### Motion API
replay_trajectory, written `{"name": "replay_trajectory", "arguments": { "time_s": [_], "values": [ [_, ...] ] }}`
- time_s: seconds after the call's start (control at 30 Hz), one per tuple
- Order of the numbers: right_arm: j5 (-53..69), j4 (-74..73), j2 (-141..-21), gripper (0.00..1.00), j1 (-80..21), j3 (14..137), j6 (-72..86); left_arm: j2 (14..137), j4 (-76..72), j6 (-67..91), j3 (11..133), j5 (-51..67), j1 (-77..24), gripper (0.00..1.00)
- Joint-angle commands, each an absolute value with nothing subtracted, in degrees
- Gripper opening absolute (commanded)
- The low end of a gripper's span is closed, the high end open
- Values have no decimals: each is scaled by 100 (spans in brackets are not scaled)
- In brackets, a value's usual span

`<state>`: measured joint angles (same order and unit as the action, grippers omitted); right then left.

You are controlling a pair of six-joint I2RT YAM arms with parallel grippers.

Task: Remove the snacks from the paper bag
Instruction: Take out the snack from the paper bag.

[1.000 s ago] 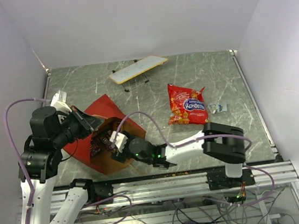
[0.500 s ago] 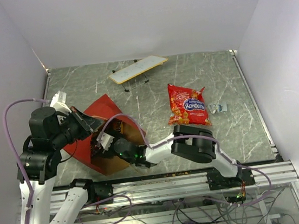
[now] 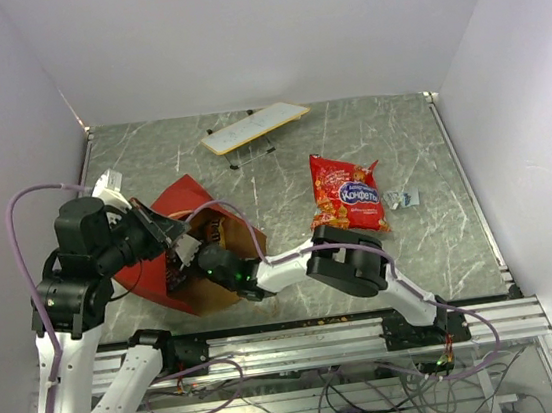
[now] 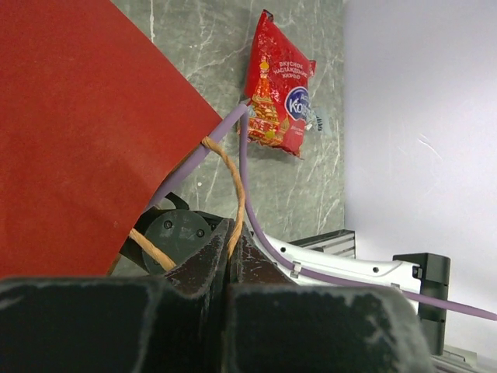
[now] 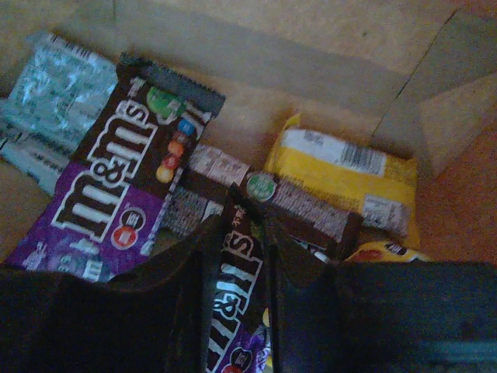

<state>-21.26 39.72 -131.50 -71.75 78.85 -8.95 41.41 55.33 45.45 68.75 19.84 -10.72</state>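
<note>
Paper bag [image 3: 183, 200]: largest loose item, red outside, brown kraft inside. It lies tipped on the surface [image 3: 420, 148] at the near left, mouth facing the near right. The left end effector [image 4: 231, 250] is fully closed on the tan string handle [image 4: 241, 190], which loops up from between its fingers beside the red wall. A purple cable [image 4: 182, 169] crosses the loop.

Chip bag [image 3: 347, 193]: red, crinkly, with a blue oval logo. It lies flat on the surface, well apart from the paper bag and to its right. Small silvery packets [image 3: 404, 199] lie just beside its right edge.

Contents of the paper bag, from the right wrist view:
- flat M&M's packet [image 5: 116, 186], brown and purple, at left
- yellow packet [image 5: 349, 179], with a barcode on a white panel, at right
- long brown packet [image 5: 268, 198], between those two
- silver-green packet [image 5: 46, 93], upper left, against the flat M&M's packet

All of these rest on the kraft inner wall.

The right end effector [image 5: 242, 233] is inside the bag with its jaws narrow. It pinches an upright M&M's packet [image 5: 233, 268] that stands on edge between the fingers.

Limits of view: from above, the wrist and the bag wall hide the right fingers and most of the contents. A finger cuts off a yellow item at the lower right of the wrist view. The chip bag lettering in the blue oval is large enough to read
</note>
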Motion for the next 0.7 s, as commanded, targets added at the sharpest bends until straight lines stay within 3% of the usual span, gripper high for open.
{"name": "replay_trajectory", "arguments": {
  "time_s": [0.0, 0.2, 0.67],
  "values": [
    [-1874, 3696, -12848, 23, -7172, 7598, -637, 4236, 5534, 4523, 7170, 1851, -1090, 7],
    [-1678, 3465, -12393, 1, -7177, 7217, -609, 4307, 5335, 4568, 7150, 1799, -1090, 7],
    [-1297, 3459, -10449, 0, -7188, 5837, 12, 4526, 4980, 4709, 7001, 2075, -1090, 7]
  ]
}}
